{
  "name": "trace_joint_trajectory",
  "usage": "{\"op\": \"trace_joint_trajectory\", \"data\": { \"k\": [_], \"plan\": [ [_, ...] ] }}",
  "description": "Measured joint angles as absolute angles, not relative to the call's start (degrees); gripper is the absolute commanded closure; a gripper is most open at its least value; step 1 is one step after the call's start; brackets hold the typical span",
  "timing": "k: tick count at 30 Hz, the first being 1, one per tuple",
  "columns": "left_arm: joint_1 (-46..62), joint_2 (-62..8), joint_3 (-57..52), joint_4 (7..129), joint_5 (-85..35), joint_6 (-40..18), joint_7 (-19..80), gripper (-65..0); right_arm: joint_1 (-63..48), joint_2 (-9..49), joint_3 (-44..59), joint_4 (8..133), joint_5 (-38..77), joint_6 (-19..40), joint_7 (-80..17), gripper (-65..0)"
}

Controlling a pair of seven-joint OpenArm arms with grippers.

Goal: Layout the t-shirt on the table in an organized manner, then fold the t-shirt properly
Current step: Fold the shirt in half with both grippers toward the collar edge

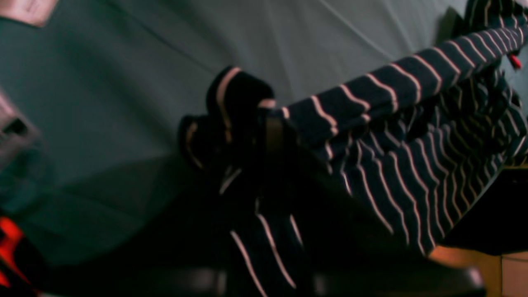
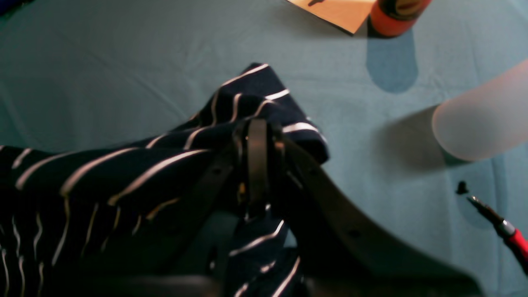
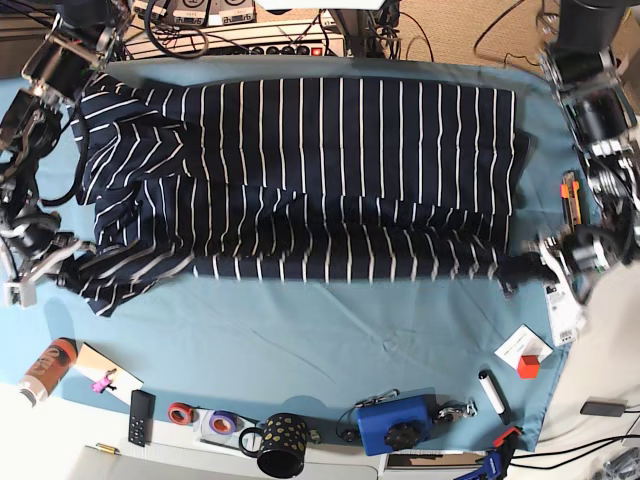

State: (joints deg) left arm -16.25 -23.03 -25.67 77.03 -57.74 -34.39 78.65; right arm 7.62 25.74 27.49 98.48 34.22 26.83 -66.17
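1. At the left of the base view my right claw (image 3: 62, 268) is clamped shut on a corner of the t-shirt (image 3: 300, 180); my right wrist camera shows the black fingers (image 2: 257, 161) pinching a bunched fold of striped cloth above the table (image 2: 123, 62).
2. Below that claw, an orange can (image 3: 45, 370) lies near the front edge beside a tan card (image 3: 105, 368).
3. The t-shirt is spread across the far half of the teal table, stripes running front to back, its near edge pulled into a taut line between my two claws.
4. Along the front edge stand a spotted black mug (image 3: 282, 445) and a blue box (image 3: 395, 422).
5. At the right, my left claw (image 3: 520, 270) is closed on the shirt's other corner; its wrist camera shows the cloth stretched away from the grip.
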Motion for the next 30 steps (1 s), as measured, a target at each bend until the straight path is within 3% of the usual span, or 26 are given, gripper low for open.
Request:
{"op": "trace_joint_trajectory", "data": {
  "k": [11,30],
  "plan": [
    [-3.11,-20.69,-25.69,92.47,-57.69,-34.2,78.5,0.0,-2.31,25.71,34.33,104.66,37.93,26.96,-67.77,0.0],
    [2.55,-20.16,-28.32,94.17,-59.24,-33.52,79.07,0.0,-16.88,25.67,49.74,104.92,55.88,32.75,-77.25,0.0]
  ]
}}
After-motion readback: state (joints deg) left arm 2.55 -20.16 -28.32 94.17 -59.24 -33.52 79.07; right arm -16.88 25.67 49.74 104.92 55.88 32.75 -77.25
